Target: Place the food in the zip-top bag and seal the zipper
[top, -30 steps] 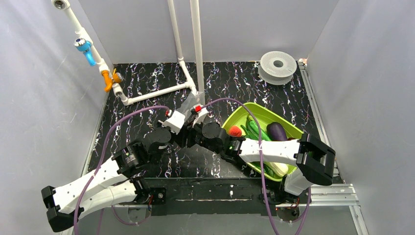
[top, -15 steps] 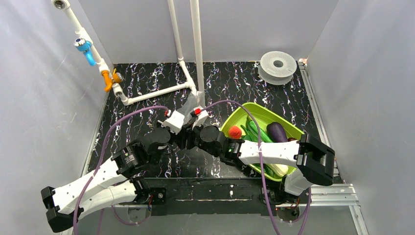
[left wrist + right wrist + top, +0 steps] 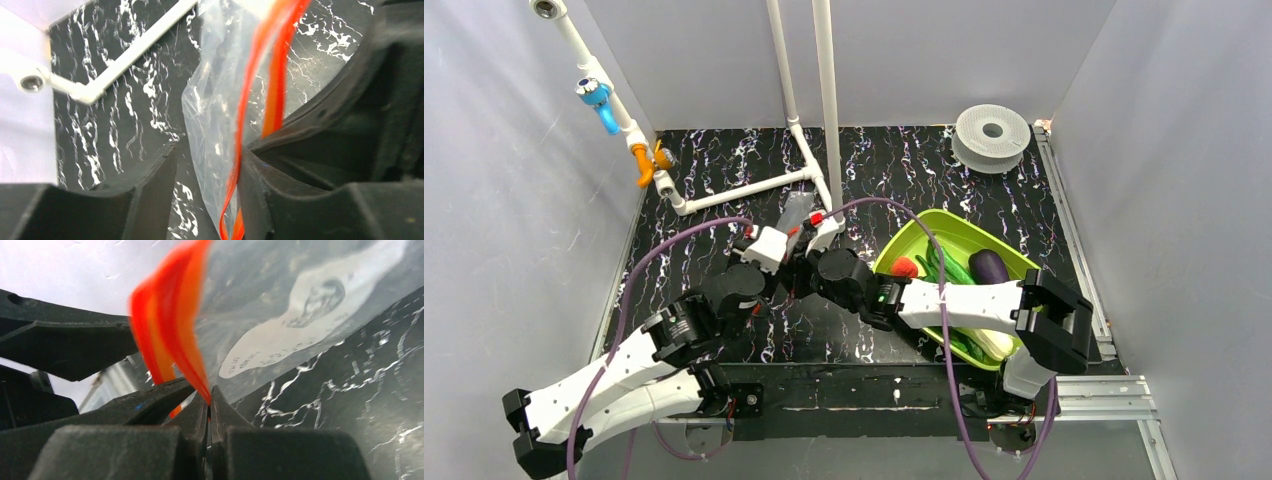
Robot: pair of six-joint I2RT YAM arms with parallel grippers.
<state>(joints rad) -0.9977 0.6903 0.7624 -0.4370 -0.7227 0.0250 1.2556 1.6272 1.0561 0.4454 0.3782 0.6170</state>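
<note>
**Top and wrist views.** Bag [image 3: 796,211] is standing between the two grippers over mid-table [image 3: 724,160]. Zipper [image 3: 175,315] is being pinched by right gripper [image 3: 210,397], whose fingers are pressing together on the red strip. Left gripper [image 3: 210,150] is straddling bag film and zipper, its fingers standing apart and the strip lying against one of them. Food is lying in tray [image 3: 924,225] at 4 o'clock of bag: tomato [image 3: 905,267], green vegetables [image 3: 944,265] and eggplant [image 3: 989,267]. Pipe [image 3: 824,100] is rising at 12 o'clock, just beside bag. Spool [image 3: 992,135] is sitting at 2 o'clock, well apart
</note>
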